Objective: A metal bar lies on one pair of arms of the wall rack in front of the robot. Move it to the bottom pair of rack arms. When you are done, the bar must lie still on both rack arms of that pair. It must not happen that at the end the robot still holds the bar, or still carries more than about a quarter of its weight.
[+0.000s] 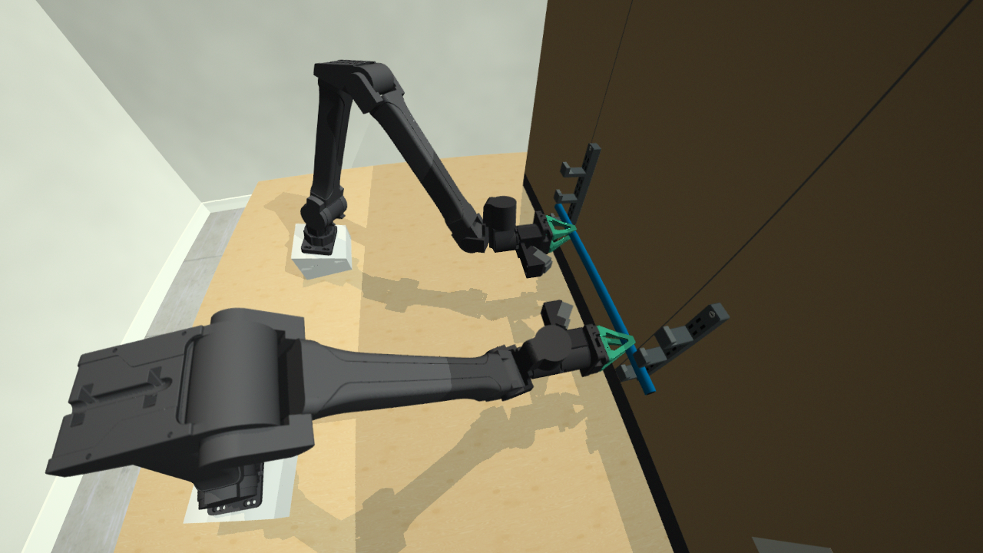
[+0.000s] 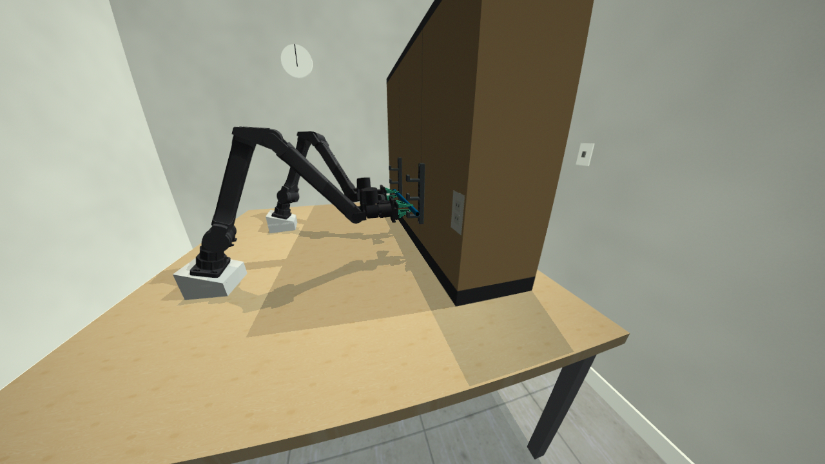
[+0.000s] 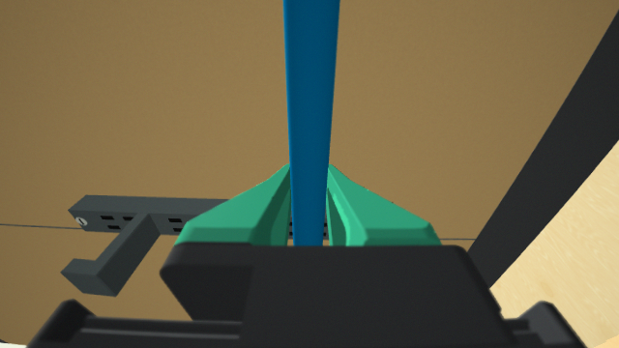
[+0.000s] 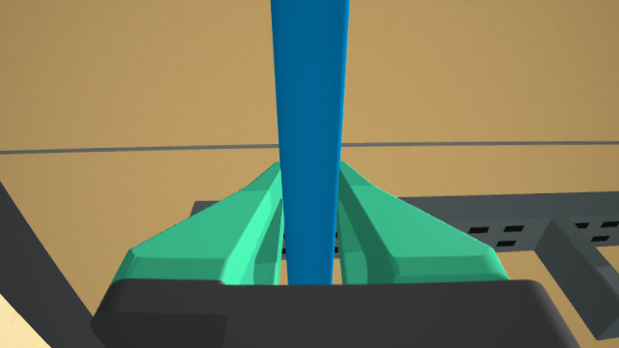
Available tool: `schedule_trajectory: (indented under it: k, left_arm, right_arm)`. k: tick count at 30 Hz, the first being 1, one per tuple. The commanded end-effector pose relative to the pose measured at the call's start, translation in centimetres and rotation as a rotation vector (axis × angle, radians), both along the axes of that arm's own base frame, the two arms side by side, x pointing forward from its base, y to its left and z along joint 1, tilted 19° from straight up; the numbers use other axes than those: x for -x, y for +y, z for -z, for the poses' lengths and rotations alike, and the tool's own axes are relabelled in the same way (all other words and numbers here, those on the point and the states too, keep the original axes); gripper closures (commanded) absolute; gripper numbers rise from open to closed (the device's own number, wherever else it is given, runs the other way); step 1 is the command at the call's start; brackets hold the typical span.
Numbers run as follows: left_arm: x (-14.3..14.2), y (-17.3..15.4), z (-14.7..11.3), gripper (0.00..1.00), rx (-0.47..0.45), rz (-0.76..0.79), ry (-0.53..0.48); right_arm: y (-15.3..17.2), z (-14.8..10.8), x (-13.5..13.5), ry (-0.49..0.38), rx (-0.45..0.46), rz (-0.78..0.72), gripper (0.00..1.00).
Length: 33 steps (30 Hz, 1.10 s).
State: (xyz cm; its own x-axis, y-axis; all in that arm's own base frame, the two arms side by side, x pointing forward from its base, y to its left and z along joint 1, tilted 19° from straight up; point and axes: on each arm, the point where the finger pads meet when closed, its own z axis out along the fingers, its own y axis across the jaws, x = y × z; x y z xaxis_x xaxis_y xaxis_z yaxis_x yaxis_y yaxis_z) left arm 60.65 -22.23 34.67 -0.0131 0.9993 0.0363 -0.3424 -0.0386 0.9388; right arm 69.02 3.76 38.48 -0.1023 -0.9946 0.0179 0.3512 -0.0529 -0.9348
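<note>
The blue metal bar runs along the wall, held by both grippers. My left gripper is shut on it near its far end. My right gripper is shut on it near its near end. At the near rack upright, the bar is below the middle arm and close to the bottom arm; I cannot tell whether it touches that arm. The far bottom arm is hidden. The far upright has two visible arms above the bar.
Upper rack arms stick out above the bar, at the near rack and the far rack. The brown wall panel stands directly behind them. The wooden table top is below.
</note>
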Motion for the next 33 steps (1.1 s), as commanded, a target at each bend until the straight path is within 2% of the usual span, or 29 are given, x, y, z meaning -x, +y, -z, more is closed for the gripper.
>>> schedule_trajectory:
  k: [1,14,16,31,33]
  left_arm:
    - [0.80,1.15,-3.56,0.96,0.050,-0.014,-0.058]
    - [0.80,1.15,-3.56,0.67,0.050,-0.014,-0.058]
    - [0.80,1.15,-3.56,0.67,0.050,-0.014,-0.058]
    - [0.73,0.95,-3.25,0.33,0.044,-0.019,-0.043]
    - [0.73,0.95,-3.25,0.33,0.044,-0.019,-0.043]
  right_arm:
    - [0.18,-3.76,1.38,-0.052,-0.022,-0.015,0.96]
    - [0.18,-3.76,1.38,-0.052,-0.022,-0.015,0.67]
    - [0.18,-3.76,1.38,-0.052,-0.022,-0.015,0.67]
    - [0.15,-3.82,1.33,-0.036,-0.021,-0.026,0.33]
    - [0.15,-3.82,1.33,-0.036,-0.021,-0.026,0.33]
